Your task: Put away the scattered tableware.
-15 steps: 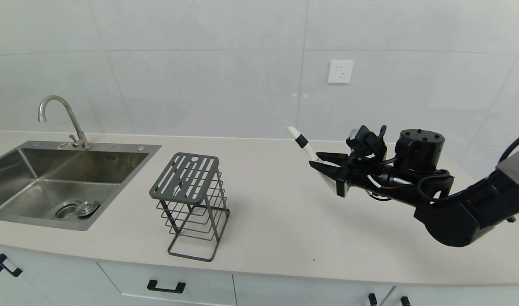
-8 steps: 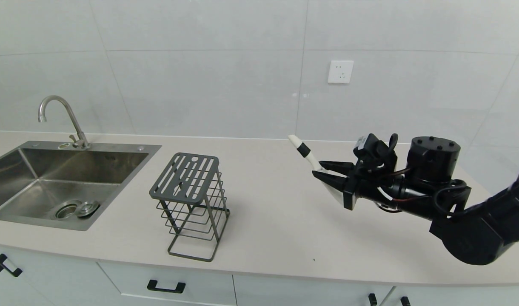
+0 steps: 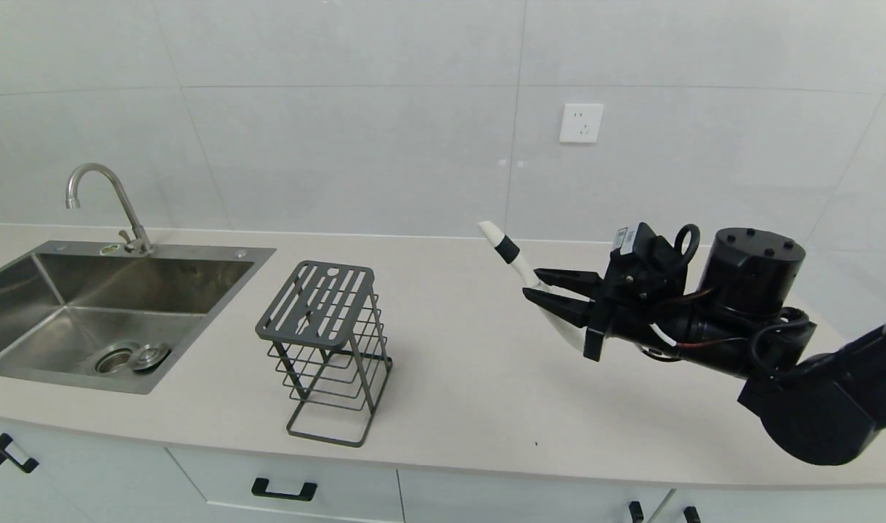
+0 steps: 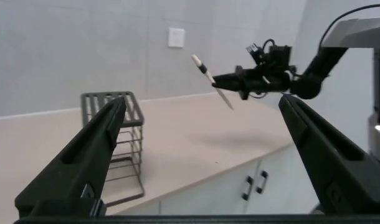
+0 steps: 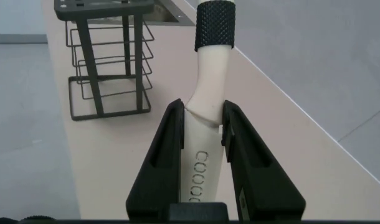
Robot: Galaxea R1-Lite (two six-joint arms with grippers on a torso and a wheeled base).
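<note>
My right gripper [image 3: 534, 285] is shut on a white utensil [image 3: 514, 260] with a black band near its handle end. It holds the utensil in the air over the right part of the counter, handle end tilted up and toward the wall. The right wrist view shows the fingers [image 5: 171, 134] clamped on both sides of the utensil [image 5: 210, 93]. A dark wire rack [image 3: 325, 341] with a slotted top stands on the counter to the left of the gripper, well apart from it. My left gripper [image 4: 201, 106] is open, held off the counter, facing the rack [image 4: 118, 140].
A steel sink [image 3: 22, 349] with a curved faucet [image 3: 105, 203] fills the counter's left end. A wall outlet [image 3: 581, 122] sits above the right gripper. Bare counter [image 3: 472, 378] lies between rack and right arm. Drawers with black handles [image 3: 283, 491] run below the front edge.
The right arm shifted a little, the utensil still in its grip. The rack has not moved.
</note>
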